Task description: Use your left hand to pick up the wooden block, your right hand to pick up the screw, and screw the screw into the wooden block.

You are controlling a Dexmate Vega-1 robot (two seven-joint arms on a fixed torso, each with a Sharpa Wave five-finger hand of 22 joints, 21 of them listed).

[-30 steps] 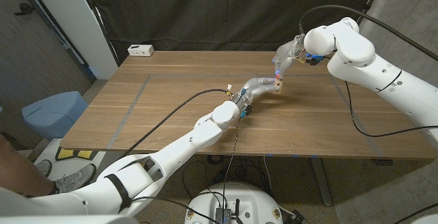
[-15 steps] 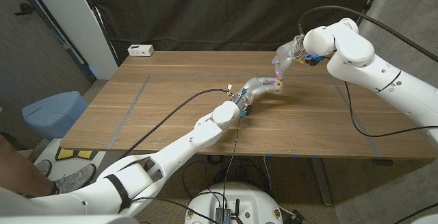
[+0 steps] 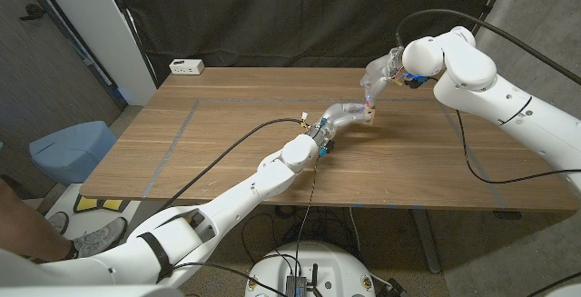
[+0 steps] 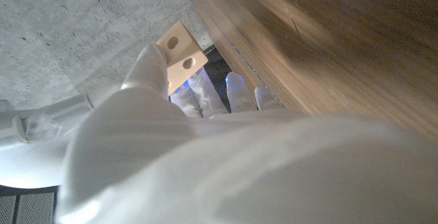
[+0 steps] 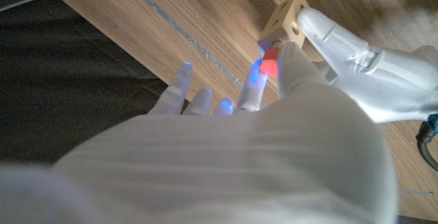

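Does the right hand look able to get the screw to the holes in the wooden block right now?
Probably yes. The left hand holds the wooden block up with a holed face exposed, and the right hand pinches the red-headed screw right beside it, nothing between them.

The wooden tabletop [image 3: 227, 143] carries thin grey tape lines [image 3: 178, 133] that mark a large rectangle on its surface. At its far left corner sits a small white box [image 3: 187, 65] with dark sockets on the side. Behind the tabletop hangs a black curtain [image 3: 272, 15] — it covers the middle of the back. On the floor at the left stands a blue bin [image 3: 68, 150], and near it lies a yellow-black mat [image 3: 95, 203]. A person's shoe [image 3: 89, 239] shows at the left edge, low down.
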